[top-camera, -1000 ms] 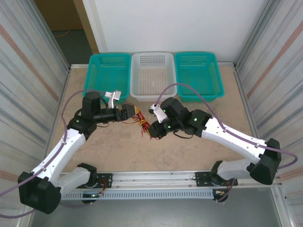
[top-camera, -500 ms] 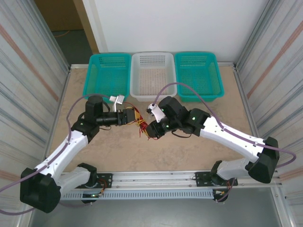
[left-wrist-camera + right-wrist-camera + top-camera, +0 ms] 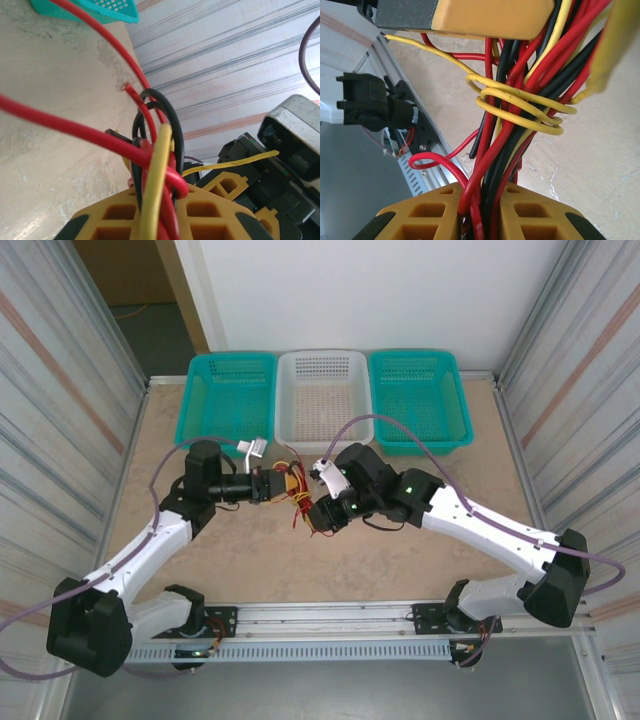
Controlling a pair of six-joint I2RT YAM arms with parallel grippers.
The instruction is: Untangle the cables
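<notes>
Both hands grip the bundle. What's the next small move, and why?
Probably ease the left hand slightly away from the right hand. Both pinch the cables close together, and a yellow wire coils around the others between them.

cables (image 3: 300, 498) | red, black, yellow | tangled bundle | over table (image 3: 260, 552) centre

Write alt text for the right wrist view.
A bundle of red, black and yellow cables rises from between the right arm's yellow fingers at the bottom edge, one yellow cable looped several times around it. At the top the bundle passes the left arm's yellow finger, with the tan table behind.
</notes>
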